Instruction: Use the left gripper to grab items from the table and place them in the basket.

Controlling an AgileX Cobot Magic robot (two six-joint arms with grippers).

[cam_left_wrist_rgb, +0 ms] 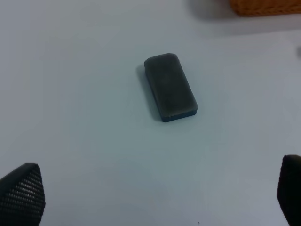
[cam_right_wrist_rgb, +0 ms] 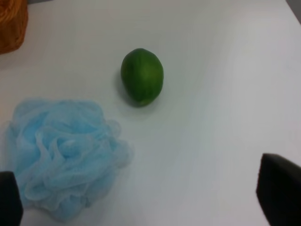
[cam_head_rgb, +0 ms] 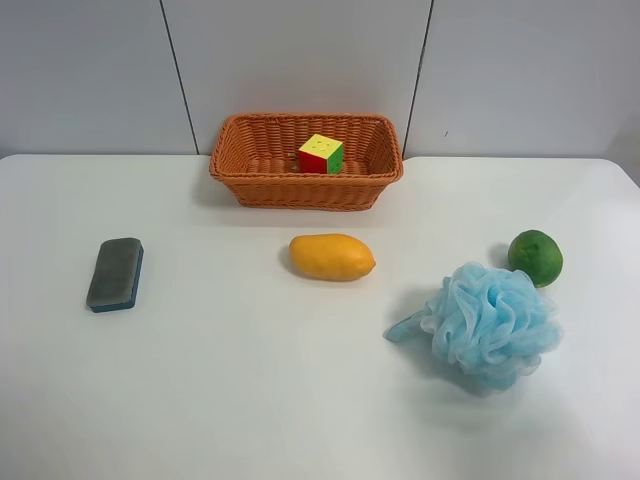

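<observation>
The wicker basket (cam_head_rgb: pixel 306 160) stands at the back middle of the white table (cam_head_rgb: pixel 230 380) with the yellow, red and green puzzle cube (cam_head_rgb: pixel 321 154) inside it. The mango (cam_head_rgb: pixel 331 256) lies in front of the basket. The grey-and-blue eraser (cam_head_rgb: pixel 115 273) lies at the view's left and shows in the left wrist view (cam_left_wrist_rgb: pixel 170 86). The left gripper (cam_left_wrist_rgb: pixel 155 195) hangs open and empty above the table, apart from the eraser. The blue pouf (cam_head_rgb: pixel 490 322) and green fruit (cam_head_rgb: pixel 535 257) lie at the view's right. The right gripper (cam_right_wrist_rgb: pixel 146 197) is open and empty over the pouf (cam_right_wrist_rgb: pixel 63 157) and fruit (cam_right_wrist_rgb: pixel 142 76).
A grey panelled wall (cam_head_rgb: pixel 300 60) rises behind the table. No arm shows in the exterior high view. A corner of the basket shows in the right wrist view (cam_right_wrist_rgb: pixel 11 23) and in the left wrist view (cam_left_wrist_rgb: pixel 263 7).
</observation>
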